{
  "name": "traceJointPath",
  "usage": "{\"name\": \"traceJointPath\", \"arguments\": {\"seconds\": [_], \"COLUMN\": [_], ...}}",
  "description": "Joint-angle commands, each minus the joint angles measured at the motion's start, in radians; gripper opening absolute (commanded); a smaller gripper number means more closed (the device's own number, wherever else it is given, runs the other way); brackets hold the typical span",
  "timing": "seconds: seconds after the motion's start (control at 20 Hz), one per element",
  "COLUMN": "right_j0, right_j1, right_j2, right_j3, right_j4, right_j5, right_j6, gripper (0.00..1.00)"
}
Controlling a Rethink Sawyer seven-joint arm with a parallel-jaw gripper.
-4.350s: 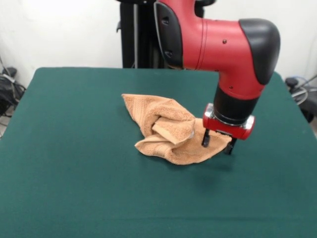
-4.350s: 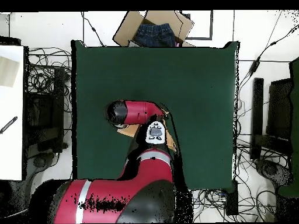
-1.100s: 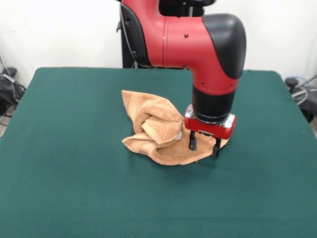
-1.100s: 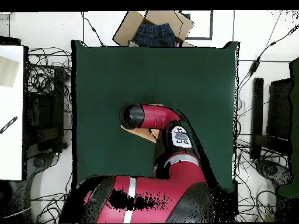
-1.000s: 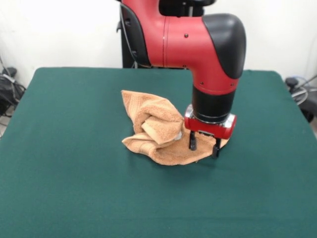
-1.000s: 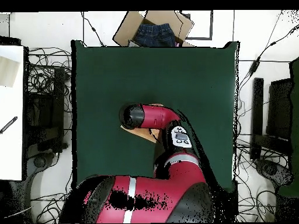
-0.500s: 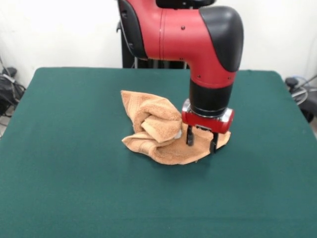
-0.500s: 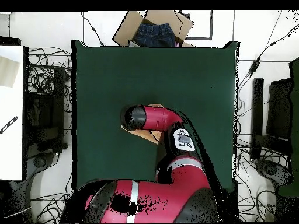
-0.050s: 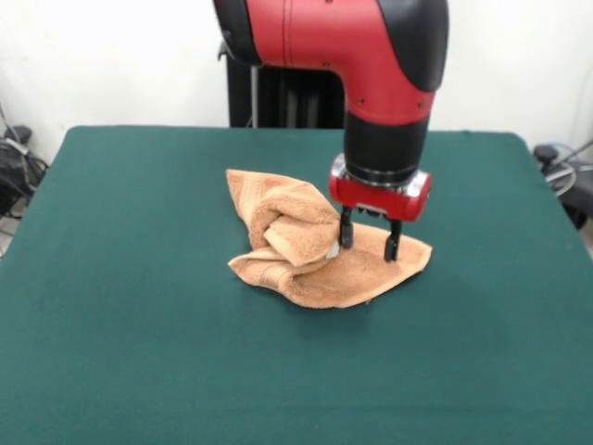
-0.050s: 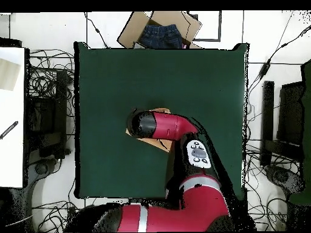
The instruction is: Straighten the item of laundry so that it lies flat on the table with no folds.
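Gripper [image 9: 368, 243] up off the towel [image 9: 320, 250] now, jaws apart w/ nothing between them, tips just above the flat flap. Compared w/ approx 1 s ago: lifted and shifted slightly toward the bunched part; tips were pressed lower on the cloth's near edge then. Towel itself hardly changed over the last sec: same crumpled heap near mid table [image 9: 139, 324], rolled fold just beside one jaw, flat corner flap under and past the other jaw. Earlier (approx 4 s back) whole towel sat in roughly the same spot, so was hardly moved, not opened.

Overhead: arm covers most of towel [image 10: 159, 111], only slivers showing.

Judgement: release done, no flattening gained yet; folds remain, fresh grasp on a folded edge or corner prob needed.
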Motion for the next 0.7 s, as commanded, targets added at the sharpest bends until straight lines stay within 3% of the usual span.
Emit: {"name": "traceJointPath", "arguments": {"seconds": [0.05,0.55,0.7], "right_j0": [0.004,-0.034,-0.070], "right_j1": [-0.092,-0.184,-0.178], "right_j2": [0.063,0.084,0.108], "right_j3": [0.080,0.146,0.175], "right_j4": [-0.009,-0.009,-0.022], "right_j5": [0.082,0.129,0.085], "right_j6": [0.040,-0.001,-0.020], "gripper": [1.00,1.00,1.00]}}
